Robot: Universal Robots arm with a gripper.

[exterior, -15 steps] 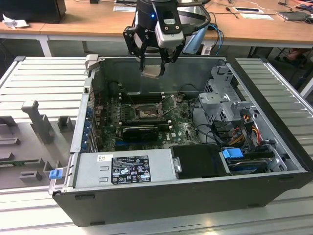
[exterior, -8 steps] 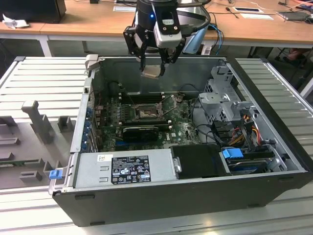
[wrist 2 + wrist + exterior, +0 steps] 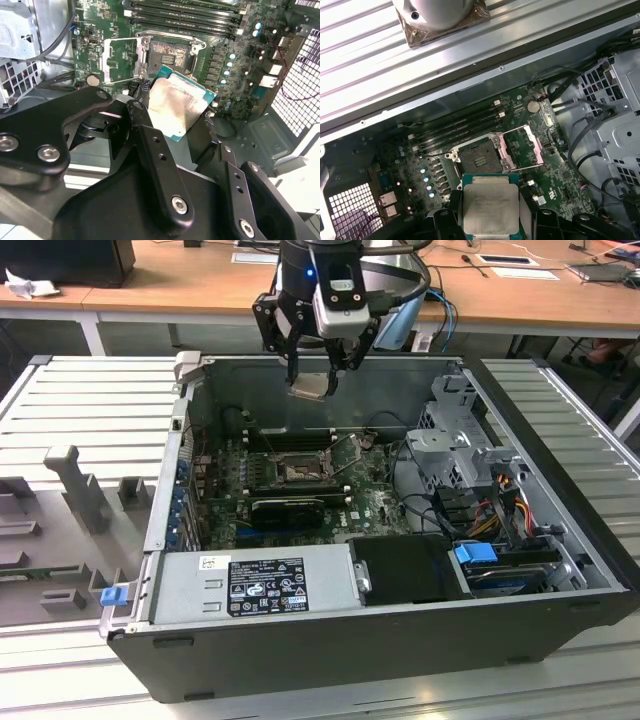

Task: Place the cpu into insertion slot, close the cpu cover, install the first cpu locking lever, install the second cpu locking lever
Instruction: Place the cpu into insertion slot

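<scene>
the black metal two-finger gripper [image 3: 316, 382] hangs above the open dark steel computer case [image 3: 300, 640], its jaws closed part-way onto opposite edges of the flat square cpu [image 3: 490, 207], whose dull beige-silver lid sits on a thin green board. the chip is held in the air, apart from the green circuit board [image 3: 375, 505] below. there the square dark insertion slot [image 3: 479, 159] with its silvery rim lies bare. the thin silvery cpu cover [image 3: 503, 149], a frame with a large cut-out, stands hinged open just beside the slot. the case rests on a ribbed grey metal table [image 3: 90, 400].
</scene>
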